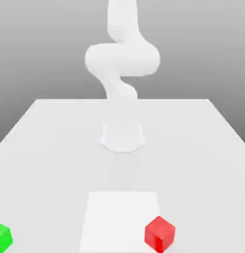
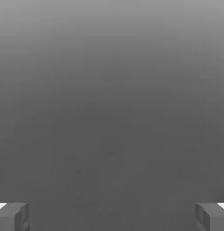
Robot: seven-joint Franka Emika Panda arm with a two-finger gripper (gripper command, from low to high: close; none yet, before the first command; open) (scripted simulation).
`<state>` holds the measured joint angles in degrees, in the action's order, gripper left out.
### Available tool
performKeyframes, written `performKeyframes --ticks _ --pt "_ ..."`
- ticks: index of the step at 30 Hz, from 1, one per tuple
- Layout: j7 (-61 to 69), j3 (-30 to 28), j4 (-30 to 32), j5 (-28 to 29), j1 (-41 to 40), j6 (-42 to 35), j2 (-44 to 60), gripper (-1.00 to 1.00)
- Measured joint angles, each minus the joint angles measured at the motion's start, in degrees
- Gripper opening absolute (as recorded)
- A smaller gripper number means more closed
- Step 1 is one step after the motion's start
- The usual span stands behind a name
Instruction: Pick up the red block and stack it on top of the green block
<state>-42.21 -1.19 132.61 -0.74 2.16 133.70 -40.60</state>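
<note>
A: Blocks? Near to far.
B: Red block (image 1: 160, 233) sat near on the tabletop (image 1: 55, 148), green block (image 1: 3, 236) well apart toward the exterior view's left.
A: End effector (image 2: 112, 216)?
B: Fingers apart, empty. Nothing picked; grasp and stack remained.

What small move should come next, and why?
Probably bring the tool down over the red block. Its fingers stand wide apart with nothing between them, so nothing is grasped yet. The red block sits alone on the table, well apart from the green block at the exterior view's left edge.
</note>
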Motion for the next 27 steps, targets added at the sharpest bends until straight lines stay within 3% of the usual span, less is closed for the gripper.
performKeyframes --ticks 16,27 --pt "23.4 -3.4 5.3 -4.9 9.9 12.3 33.7 0.00" --pt "32.5 -2.2 7.9 -1.6 11.9 22.5 56.0 0.00"
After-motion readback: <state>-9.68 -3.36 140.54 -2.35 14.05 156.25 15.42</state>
